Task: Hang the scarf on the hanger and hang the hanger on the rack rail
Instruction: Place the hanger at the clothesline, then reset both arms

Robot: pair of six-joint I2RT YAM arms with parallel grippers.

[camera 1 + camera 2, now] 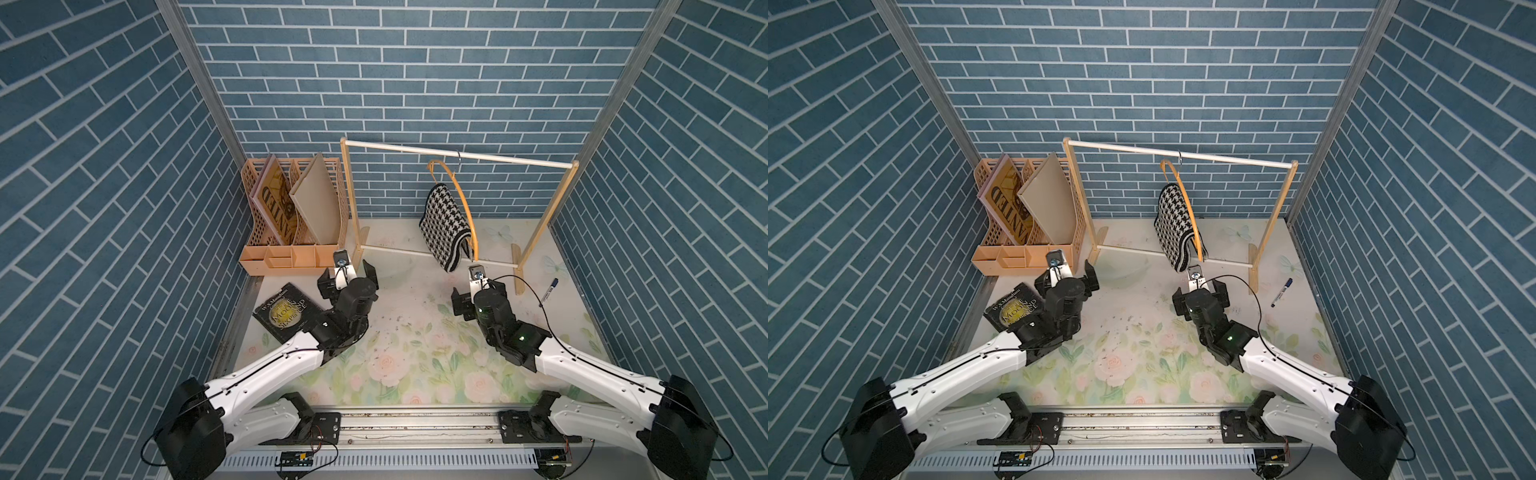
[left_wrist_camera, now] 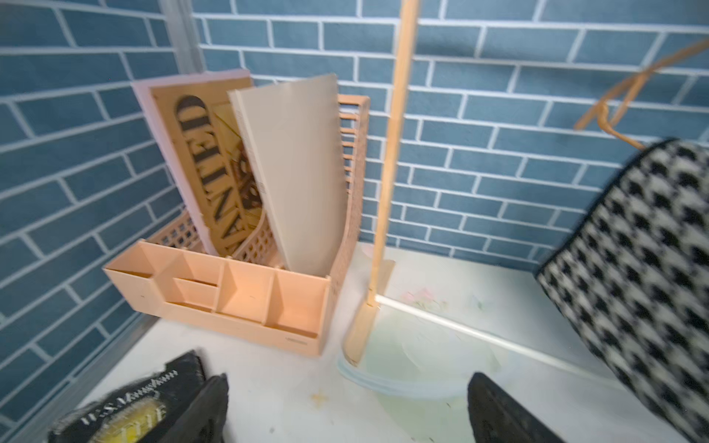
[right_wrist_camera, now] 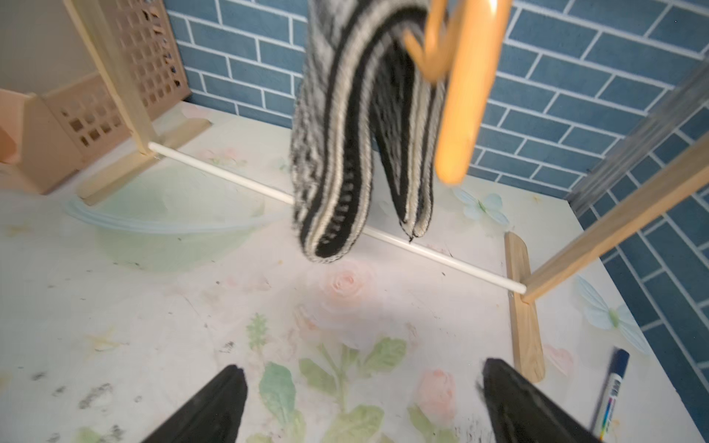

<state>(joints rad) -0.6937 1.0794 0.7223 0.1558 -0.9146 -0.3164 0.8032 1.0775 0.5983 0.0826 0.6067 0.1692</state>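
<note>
Scarf (image 1: 446,222) is seen draped over the light-wood hanger (image 3: 464,115). The hanger is hung by its dark metal hook on the white rail of the wooden rack (image 1: 395,148). The black-and-white houndstooth knit with a black edge is shown in both top views. Only in the right wrist view are the two hanging ends met from the front. There, black and cream stripes are seen, and the ends are folded double and hang free above the floral tabletop (image 3: 153,307). In the left wrist view the check pattern is blurred. The hanger is slim, curved and smooth. The left gripper (image 2: 347,383) is held wide apart and nothing is gripped by it. The right gripper (image 3: 360,368) is spread equally wide and is also empty, near the scarf ends but apart from them.
</note>
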